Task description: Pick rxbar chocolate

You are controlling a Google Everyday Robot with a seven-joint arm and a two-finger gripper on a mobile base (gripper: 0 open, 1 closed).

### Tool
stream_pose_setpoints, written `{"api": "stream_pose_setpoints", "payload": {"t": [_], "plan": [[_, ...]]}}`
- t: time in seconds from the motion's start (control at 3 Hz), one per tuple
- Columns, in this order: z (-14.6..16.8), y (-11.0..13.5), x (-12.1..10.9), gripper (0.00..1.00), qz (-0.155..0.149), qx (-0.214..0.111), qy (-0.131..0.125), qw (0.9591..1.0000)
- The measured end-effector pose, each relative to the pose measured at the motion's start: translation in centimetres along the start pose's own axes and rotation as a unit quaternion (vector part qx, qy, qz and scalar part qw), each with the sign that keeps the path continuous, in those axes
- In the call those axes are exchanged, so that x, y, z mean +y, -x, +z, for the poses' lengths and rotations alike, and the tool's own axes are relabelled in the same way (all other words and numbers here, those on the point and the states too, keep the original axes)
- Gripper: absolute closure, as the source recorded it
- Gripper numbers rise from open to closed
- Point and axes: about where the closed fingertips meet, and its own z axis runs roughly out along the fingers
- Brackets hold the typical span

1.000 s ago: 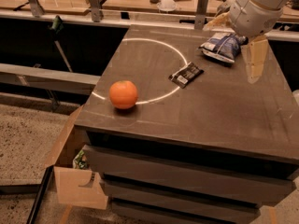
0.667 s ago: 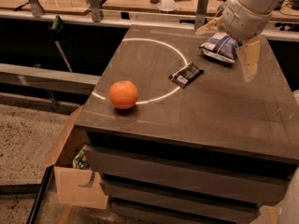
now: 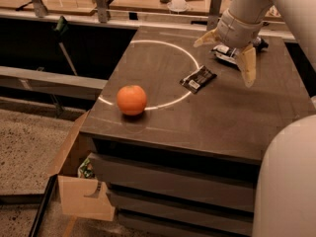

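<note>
Spotted rxbar chocolate [image 3: 198,79] lying flat mid-bench [image 3: 207,127], right across right side of white circle line [image 3: 163,45], white label patch at near end. Found end effector [image 3: 222,64] hanging over far right of bench, fingers spread wide, gripping nothing, just far-right of bar and not touching it. Could only half see chip bag [image 3: 224,54] behind it. Saw orange [image 3: 132,99] near left, on circle line, well apart from bar. Noticed cardboard box [image 3: 74,181] on floor, near left.
</note>
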Motion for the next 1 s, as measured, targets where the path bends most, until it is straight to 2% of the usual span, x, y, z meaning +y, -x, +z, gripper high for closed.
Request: {"api": "stream_pose_setpoints", "payload": {"t": [0.33,0.67,1.0], "plan": [[2.6,0.3,-1.0,0.00,0.001,-0.001,0.024,0.9997],[4.6,0.3,-1.3,0.00,0.023,0.000,0.046,0.9987],[6.0,0.2,-1.8,0.14,0.044,0.006,0.067,0.9968]]}}
